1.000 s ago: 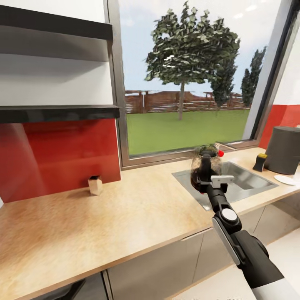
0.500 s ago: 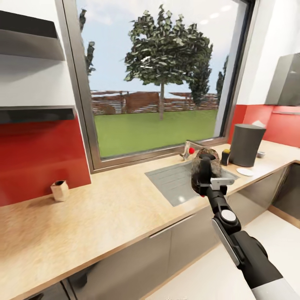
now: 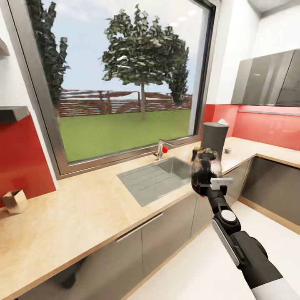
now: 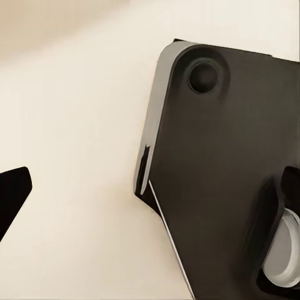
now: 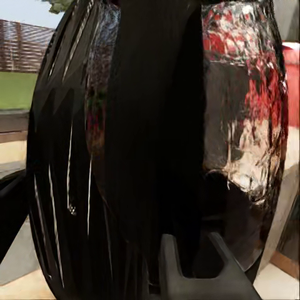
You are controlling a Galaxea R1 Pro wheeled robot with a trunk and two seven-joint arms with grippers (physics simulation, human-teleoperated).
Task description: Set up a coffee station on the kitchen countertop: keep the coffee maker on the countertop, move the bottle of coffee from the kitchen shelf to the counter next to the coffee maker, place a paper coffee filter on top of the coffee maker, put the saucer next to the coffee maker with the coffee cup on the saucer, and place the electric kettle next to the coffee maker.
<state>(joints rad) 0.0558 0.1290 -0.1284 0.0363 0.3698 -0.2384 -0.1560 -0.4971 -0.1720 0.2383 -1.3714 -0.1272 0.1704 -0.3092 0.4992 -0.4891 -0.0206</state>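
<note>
Kettle work first: the electric kettle hangs upright in the right gripper, clamped by its black handle. The coffee maker stands just beyond it on the kitchen countertop. Keep it level and set it down beside the machine without nudging.

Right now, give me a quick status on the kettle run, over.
Right gripper shut on electric kettle, held in the air by the sink. Coffee maker ahead on kitchen countertop. Left gripper open and empty. Bottle of coffee and saucer between kettle and coffee maker.
</note>
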